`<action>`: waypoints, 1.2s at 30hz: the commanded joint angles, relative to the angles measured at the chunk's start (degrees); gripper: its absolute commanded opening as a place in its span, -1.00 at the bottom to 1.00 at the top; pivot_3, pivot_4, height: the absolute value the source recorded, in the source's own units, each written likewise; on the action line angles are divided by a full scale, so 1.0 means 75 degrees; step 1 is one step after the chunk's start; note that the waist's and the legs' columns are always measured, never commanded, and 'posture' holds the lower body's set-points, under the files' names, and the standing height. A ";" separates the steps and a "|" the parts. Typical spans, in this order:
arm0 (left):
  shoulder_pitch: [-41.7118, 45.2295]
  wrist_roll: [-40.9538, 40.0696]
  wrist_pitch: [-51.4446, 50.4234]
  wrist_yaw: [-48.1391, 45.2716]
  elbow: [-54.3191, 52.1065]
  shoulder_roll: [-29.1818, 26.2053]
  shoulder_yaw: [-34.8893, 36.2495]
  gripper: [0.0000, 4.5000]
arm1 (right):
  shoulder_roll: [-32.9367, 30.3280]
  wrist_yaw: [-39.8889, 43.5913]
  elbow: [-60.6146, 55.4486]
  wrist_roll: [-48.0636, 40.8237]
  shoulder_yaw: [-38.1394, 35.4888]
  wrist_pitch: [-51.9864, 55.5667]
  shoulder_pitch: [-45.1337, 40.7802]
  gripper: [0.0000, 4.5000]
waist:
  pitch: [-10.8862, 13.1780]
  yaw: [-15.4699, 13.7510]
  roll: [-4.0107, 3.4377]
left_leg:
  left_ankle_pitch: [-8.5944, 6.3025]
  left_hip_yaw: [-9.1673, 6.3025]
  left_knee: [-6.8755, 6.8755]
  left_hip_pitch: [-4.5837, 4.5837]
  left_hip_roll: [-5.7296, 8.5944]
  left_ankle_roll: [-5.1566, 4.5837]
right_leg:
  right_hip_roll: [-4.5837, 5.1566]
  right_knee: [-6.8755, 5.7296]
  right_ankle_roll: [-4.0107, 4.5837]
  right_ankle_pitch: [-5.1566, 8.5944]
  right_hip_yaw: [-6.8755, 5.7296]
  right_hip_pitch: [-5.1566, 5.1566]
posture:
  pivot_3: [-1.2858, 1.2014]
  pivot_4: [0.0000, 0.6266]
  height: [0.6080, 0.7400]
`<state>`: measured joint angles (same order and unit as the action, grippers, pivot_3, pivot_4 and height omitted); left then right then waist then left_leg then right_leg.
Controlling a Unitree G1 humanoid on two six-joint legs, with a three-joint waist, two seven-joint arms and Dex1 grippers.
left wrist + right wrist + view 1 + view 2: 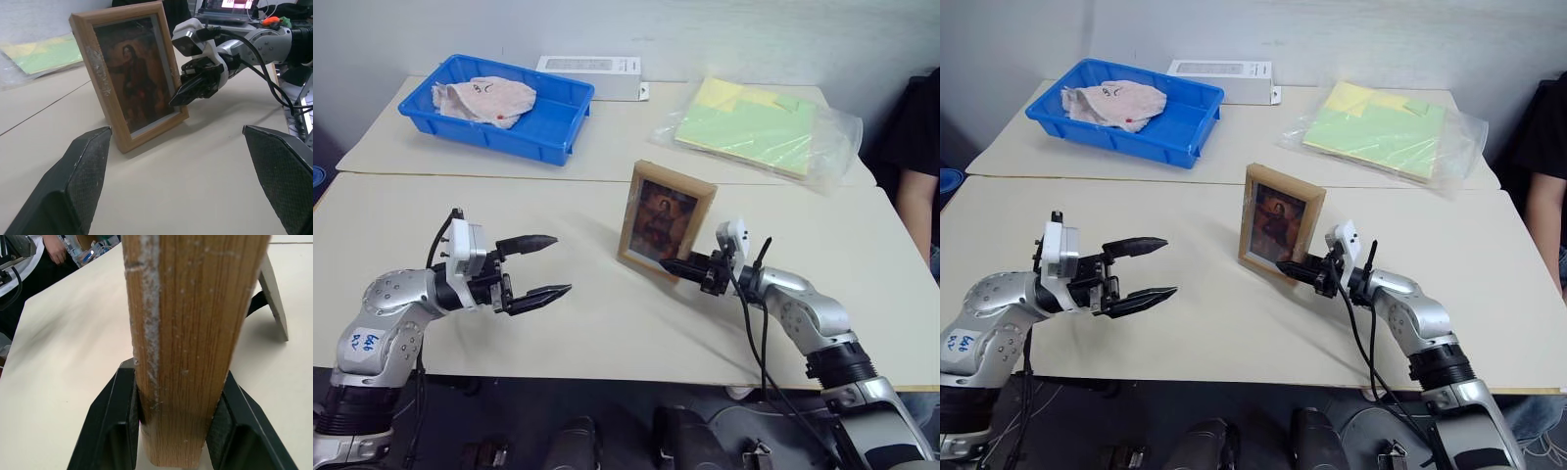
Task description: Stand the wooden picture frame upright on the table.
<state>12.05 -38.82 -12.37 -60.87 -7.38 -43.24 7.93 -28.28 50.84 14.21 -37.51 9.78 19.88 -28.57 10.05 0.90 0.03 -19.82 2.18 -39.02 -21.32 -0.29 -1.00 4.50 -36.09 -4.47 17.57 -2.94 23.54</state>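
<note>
One wooden picture frame (666,223) stood near the middle of the table (460,211), long axis upright, leaning back on what seemed to be its stand leg (glimpsed behind it in the right wrist view). The right gripper (683,266) was clamped on its lower side edge, so that arm was nearer. The left gripper (548,266) hung well apart to the frame's left, fingers spread wide and holding nothing. Judged from this, letting go was what remained.
</note>
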 commanded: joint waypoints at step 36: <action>-0.1468 0.2356 0.2337 -0.0309 0.1431 -0.0531 0.1060 1.00 | -0.1522 0.2507 -0.0870 0.2370 -0.2109 -0.5613 0.2711 0.99 | -0.0001 0.0072 0.0001 | -0.0008 -0.0002 0.0011 0.0008 0.0005 -0.0010 | 0.0004 0.0016 -0.0002 -0.0001 -0.0001 -0.0013 | 0.03 -0.52 1.00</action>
<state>1.51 -21.94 2.80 -63.72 3.55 -46.42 13.68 -38.97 68.73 9.11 -20.02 -3.97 -17.36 -8.69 10.05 1.43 0.04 -19.88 2.17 -38.93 -21.23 -0.27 -1.07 4.53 -35.97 -4.48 17.56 -2.94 23.43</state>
